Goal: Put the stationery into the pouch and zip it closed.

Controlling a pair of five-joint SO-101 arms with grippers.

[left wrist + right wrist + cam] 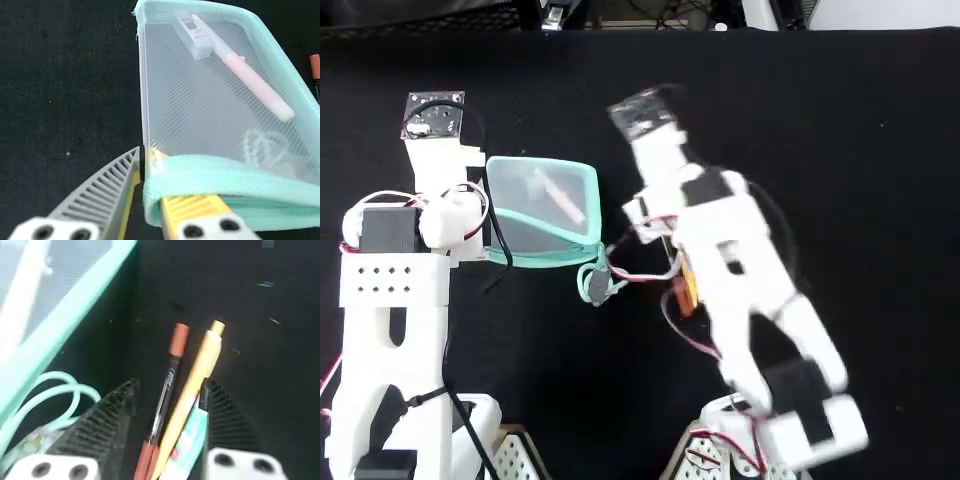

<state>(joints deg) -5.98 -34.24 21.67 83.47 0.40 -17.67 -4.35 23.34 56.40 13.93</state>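
1. The right gripper (170,385) is open. Its two black fingers (112,410) stand on either side of two pens.
2. The brown pen (162,400) and the yellow pen (192,385) lie side by side between the fingers. The yellow pen is right against one finger. A green and white thing (187,445) lies just under them.
3. The left gripper (148,155) is pinched tight on the green edge of the pouch (235,175) and holds it.
4. A pink pen (255,87) and a small clear case (195,30) are already inside the pouch.
5. The two pens are on the black table (260,340), just beside the pouch. A loop of green cord (52,377) lies near them.
6. What could go wrong:
   - The fingers may close on both pens at once. Then one could slip out and roll away.
   - A finger may only push the pens, because they are round and smooth.
   - The cord loop is close, so a finger could catch it and tug the pouch.
   - I cannot tell how wide the pouch mouth is. A pen may bump the edge and not go in.
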